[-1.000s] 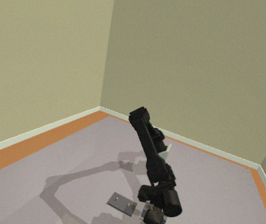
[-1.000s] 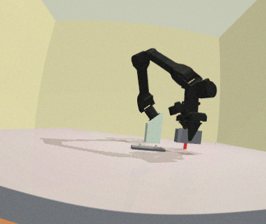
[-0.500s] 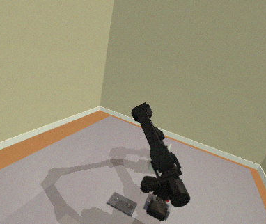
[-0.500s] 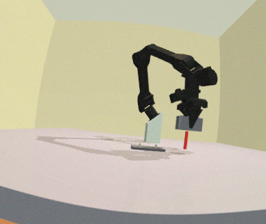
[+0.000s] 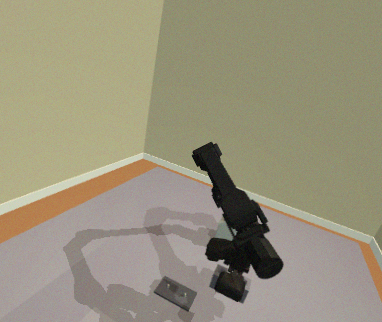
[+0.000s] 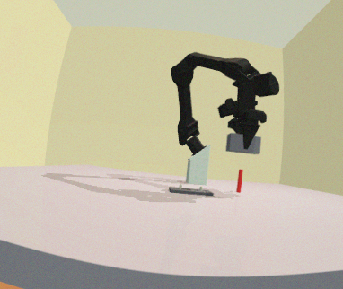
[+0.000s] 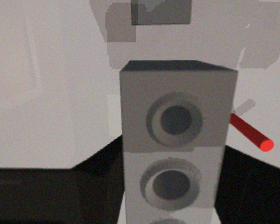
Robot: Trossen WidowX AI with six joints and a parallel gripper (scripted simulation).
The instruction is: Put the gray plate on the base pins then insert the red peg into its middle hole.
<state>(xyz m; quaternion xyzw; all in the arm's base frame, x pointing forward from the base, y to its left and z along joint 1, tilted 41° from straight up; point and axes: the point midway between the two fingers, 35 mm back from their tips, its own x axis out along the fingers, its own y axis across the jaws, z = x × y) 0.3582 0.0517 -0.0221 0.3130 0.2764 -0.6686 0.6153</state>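
Observation:
My gripper (image 6: pixel 250 142) (image 7: pixel 161 139) is shut on the gray plate (image 6: pixel 242 144) (image 7: pixel 175 90) and holds it in the air, well above the table. The plate hangs long side down and shows round holes in the wrist view. The flat dark base (image 5: pixel 163 288) (image 6: pixel 190 191) with two small pins lies on the table, down and to the left of the plate in the exterior view. The red peg (image 6: pixel 239 180) (image 7: pixel 251 133) stands upright on the table right of the base, almost under the plate. The arm hides the peg in the top view.
A pale blue-green upright block (image 6: pixel 199 167) stands just behind the base, under the arm's lower link. The table has a gray edge (image 5: pixel 52 207) and the walls stand close behind it.

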